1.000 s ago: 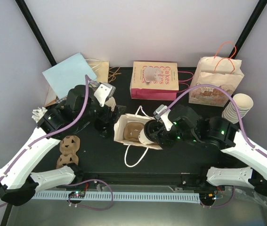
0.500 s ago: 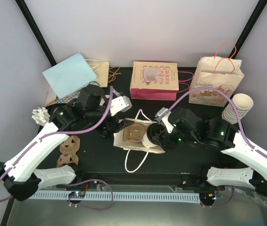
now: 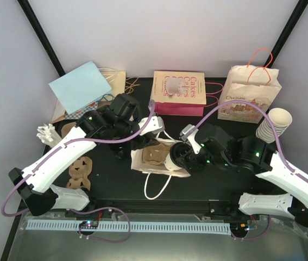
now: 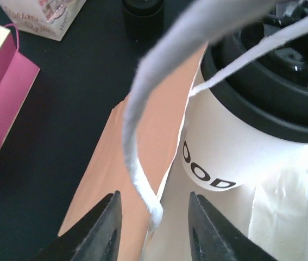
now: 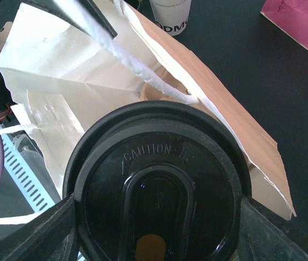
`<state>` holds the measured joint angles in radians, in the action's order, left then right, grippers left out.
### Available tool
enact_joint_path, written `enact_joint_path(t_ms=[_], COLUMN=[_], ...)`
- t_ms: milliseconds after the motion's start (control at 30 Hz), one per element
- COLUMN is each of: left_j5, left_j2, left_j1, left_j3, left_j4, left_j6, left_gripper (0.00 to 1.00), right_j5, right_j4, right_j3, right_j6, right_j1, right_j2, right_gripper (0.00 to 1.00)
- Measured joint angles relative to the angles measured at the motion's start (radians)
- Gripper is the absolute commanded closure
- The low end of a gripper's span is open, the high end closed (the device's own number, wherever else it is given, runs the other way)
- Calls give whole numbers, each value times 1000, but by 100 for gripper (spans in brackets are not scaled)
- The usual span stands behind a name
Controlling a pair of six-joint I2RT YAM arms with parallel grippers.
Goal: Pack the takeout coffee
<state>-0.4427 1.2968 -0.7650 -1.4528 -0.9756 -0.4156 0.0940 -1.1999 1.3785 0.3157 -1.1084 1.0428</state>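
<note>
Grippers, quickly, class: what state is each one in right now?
Left gripper: open, with the bag handle passing between its fingers.
Right gripper: closed on the cup.

The black surface [image 3: 115,182] is seen with a white paper bag [image 3: 156,167] set open near its middle. Along the far edge a blue bag [image 3: 77,87], a pink bag [image 3: 178,92] and a printed bag [image 3: 249,95] are lined up. Stacked cups [image 3: 272,126] are placed at the right edge, and brown carriers [image 3: 79,174] near the left edge.
</note>
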Motion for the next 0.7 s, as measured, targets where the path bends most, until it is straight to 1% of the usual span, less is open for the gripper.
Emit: enact_joint_path(t_ms=[67,100,267,367,533,700], left_j5=[-4,-6,-6,14,63,127], left_j2=[7,8,0,-31,-104,-130], left_j1=[-3,-3,-19,-37,-66,-114], left_j3=[0,0,3,23,64,102], left_j4=[-5,-4,11,39,101,156], left_j6=[5,7,49,88,174,230], left_gripper=[96,98,98,98,98,98], right_j5=[0,0,13,27,74,136], right_j4=[-2,-3,-7,-12,-2,10], right_j3=[0,0,0,0,-34,-75], right_j6=[1,1,5,10,38,69], right_j1=[0,0,0,-6,-56,-107], right_j2=[-1,-1,-7,-10,-25,-7], right_gripper=[44,44,47,47,48,48])
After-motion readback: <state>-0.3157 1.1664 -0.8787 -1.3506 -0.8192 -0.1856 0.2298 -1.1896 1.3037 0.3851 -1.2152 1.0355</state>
